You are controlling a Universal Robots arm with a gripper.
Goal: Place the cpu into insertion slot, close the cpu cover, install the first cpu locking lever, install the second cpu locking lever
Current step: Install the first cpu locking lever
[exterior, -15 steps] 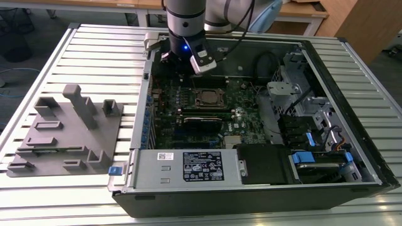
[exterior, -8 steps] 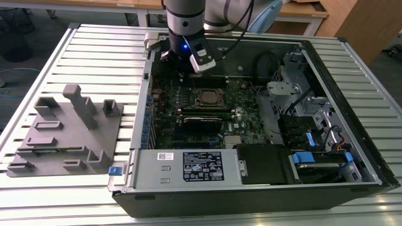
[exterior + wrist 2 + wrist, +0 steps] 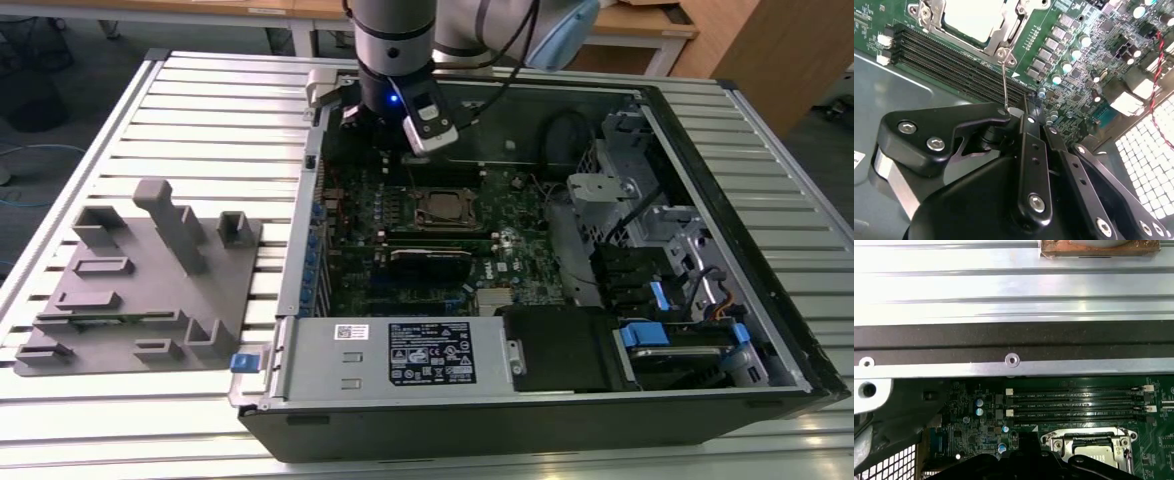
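1. The cpu (image 3: 971,17) lies in the insertion slot (image 3: 447,208), framed by the cpu cover (image 3: 1011,22).
2. The gripper (image 3: 1014,114), jaws narrow, pinches the tip of a thin locking lever (image 3: 1004,80) beside that slot.
3. The open computer case (image 3: 534,420) rests on a slatted surface (image 3: 214,100).

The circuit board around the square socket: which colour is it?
The circuit board is green, clearest in the second wrist view.

Bright, even light; glare whitens the slatted table (image 3: 1014,285) in the first wrist view.
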